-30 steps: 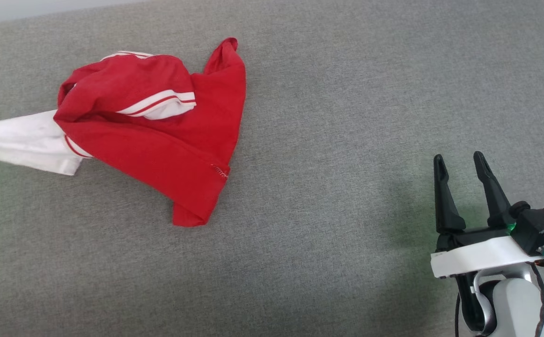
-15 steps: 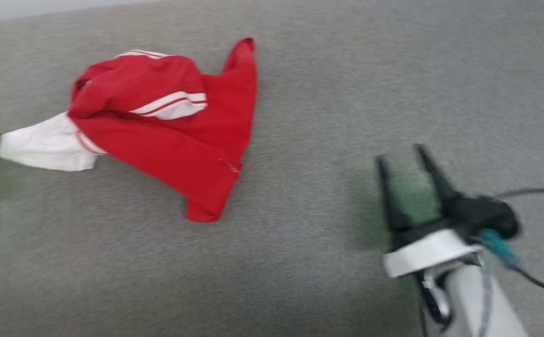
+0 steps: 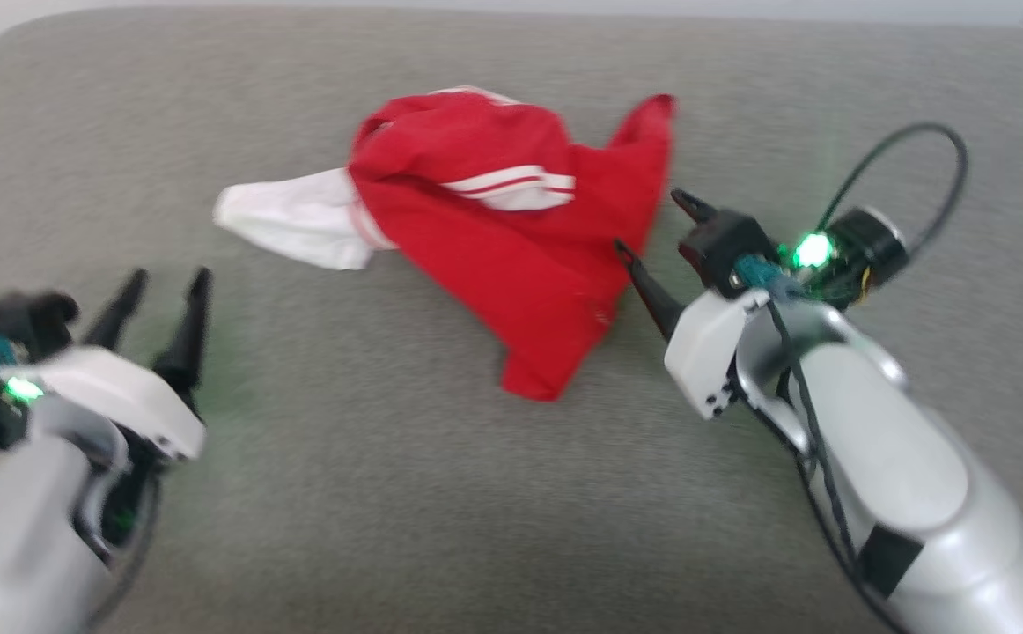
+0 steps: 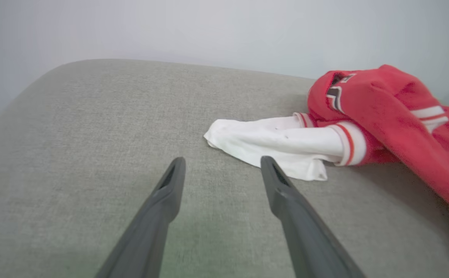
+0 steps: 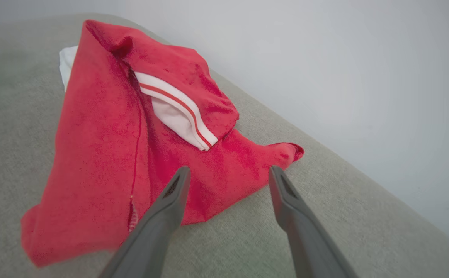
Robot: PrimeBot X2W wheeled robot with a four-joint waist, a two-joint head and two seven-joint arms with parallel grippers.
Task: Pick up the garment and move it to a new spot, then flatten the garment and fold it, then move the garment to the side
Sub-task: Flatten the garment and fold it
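The garment [image 3: 511,255] lies crumpled on the grey padded surface [image 3: 388,502], red with a white sleeve [image 3: 287,220] stretched out to the left. My left gripper [image 3: 168,282] stands open at the lower left, a short way from the sleeve. In the left wrist view the left gripper [image 4: 222,160] has nothing between its fingers, and the sleeve [image 4: 278,143] lies just ahead and to the right. My right gripper [image 3: 650,222] is open at the garment's right edge. Seen from the right wrist, the right gripper [image 5: 229,170] hovers over the red hem [image 5: 104,146].
The surface's far edge [image 3: 511,16] runs along the top, with a rounded corner [image 3: 1,44] at upper left and a pale wall [image 5: 325,58] behind it. A black cable [image 3: 934,150] loops off my right wrist.
The head camera has swung, shifting the whole picture. My left gripper has opened, let go of the white sleeve and drawn back. My right gripper has moved in to the garment's right edge.
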